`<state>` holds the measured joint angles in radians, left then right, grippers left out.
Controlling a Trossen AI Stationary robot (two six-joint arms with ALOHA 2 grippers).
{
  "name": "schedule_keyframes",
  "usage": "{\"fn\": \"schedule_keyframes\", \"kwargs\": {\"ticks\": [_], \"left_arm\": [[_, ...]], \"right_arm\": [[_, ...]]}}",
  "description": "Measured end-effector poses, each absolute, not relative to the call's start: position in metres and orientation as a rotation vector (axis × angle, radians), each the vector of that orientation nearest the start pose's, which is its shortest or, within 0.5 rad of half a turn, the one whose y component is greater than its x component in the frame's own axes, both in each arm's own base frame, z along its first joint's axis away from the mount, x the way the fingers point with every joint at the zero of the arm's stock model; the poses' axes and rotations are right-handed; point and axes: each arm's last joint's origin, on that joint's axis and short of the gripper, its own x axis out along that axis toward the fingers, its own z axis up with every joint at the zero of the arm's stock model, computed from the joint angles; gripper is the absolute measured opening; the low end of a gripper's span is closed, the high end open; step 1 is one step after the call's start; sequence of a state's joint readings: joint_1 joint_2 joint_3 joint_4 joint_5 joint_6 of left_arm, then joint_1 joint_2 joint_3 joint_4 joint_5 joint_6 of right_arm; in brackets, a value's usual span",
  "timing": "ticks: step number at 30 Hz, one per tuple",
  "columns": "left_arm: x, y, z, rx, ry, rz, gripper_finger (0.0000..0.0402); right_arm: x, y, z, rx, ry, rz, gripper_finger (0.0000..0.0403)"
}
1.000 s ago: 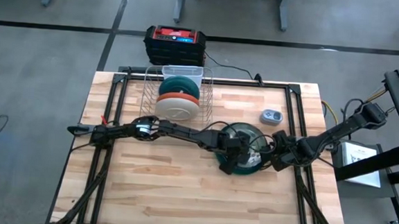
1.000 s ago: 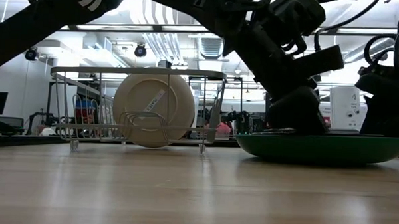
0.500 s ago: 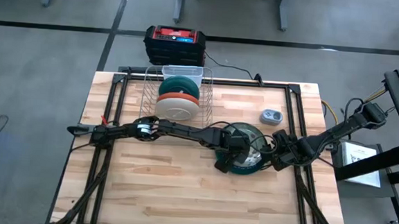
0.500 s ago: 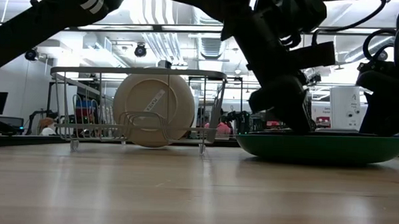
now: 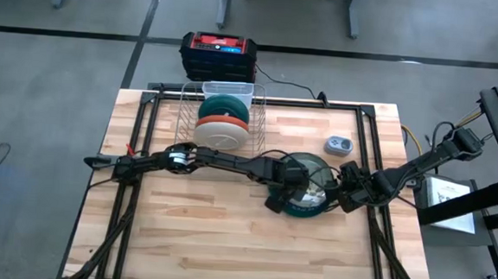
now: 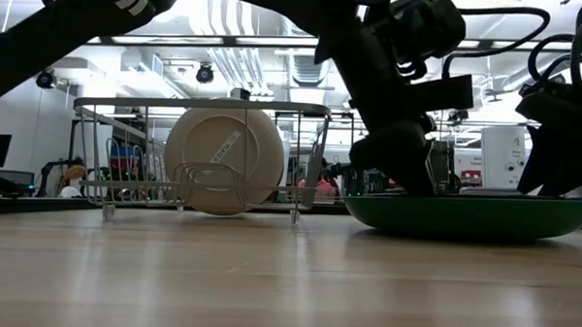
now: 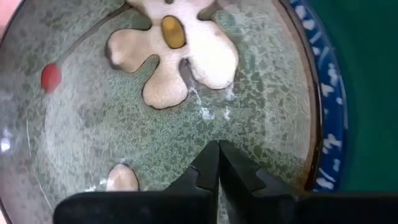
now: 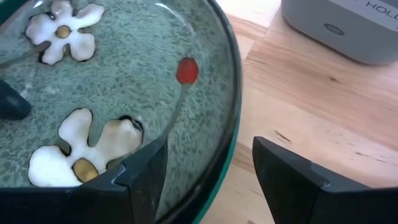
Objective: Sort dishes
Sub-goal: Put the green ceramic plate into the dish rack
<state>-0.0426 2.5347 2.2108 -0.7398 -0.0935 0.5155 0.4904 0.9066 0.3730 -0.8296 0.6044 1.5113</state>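
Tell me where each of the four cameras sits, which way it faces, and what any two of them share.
High view: overhead, angled down on the table, both arms meeting over the flowered plate.
Low view: tabletop height, level across to the wire rack and large green plate; arms overhead.
Left wrist view: on the left gripper, shut, above the flowered plate.
Right wrist view: on the right gripper, open, astride the plate's rim.
Both wrist views share that plate.
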Motion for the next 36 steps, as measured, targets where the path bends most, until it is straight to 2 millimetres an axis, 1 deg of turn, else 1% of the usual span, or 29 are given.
{"fn": "schedule_keyframes", "kwargs": {"ticks": [3, 5, 11, 20, 26, 28, 30, 36], "left_arm": [[0.537, -0.020, 0.145, 0.546, 1.023, -0.222, 0.0000], [0.539, -0.020, 0.138, 0.549, 1.014, -0.222, 0.0000], [0.543, -0.020, 0.131, 0.563, 0.988, -0.222, 0.0000], [0.550, -0.016, 0.120, 0.563, 0.945, -0.214, 0.0000], [0.552, -0.015, 0.118, 0.564, 0.923, -0.205, 0.0000], [0.553, -0.015, 0.118, 0.565, 0.913, -0.202, 0.0000], [0.553, -0.015, 0.118, 0.565, 0.909, -0.199, 0.0000], [0.554, -0.015, 0.119, 0.563, 0.904, -0.190, 0.0000]], "right_arm": [[0.111, 0.040, 0.147, 0.631, 0.777, -0.870, 0.0225], [0.111, 0.040, 0.148, 0.625, 0.760, -0.874, 0.0222], [0.111, 0.039, 0.147, 0.606, 0.717, -0.890, 0.0214], [0.109, 0.036, 0.132, 0.678, 0.671, -0.910, 0.0206], [0.107, 0.034, 0.120, 0.710, 0.573, -0.921, 0.0197], [0.106, 0.033, 0.118, 0.695, 0.541, -0.930, 0.0184], [0.105, 0.032, 0.118, 0.683, 0.515, -0.940, 0.0162], [0.104, 0.029, 0.118, 0.638, 0.414, -0.972, 0.0062]]}}
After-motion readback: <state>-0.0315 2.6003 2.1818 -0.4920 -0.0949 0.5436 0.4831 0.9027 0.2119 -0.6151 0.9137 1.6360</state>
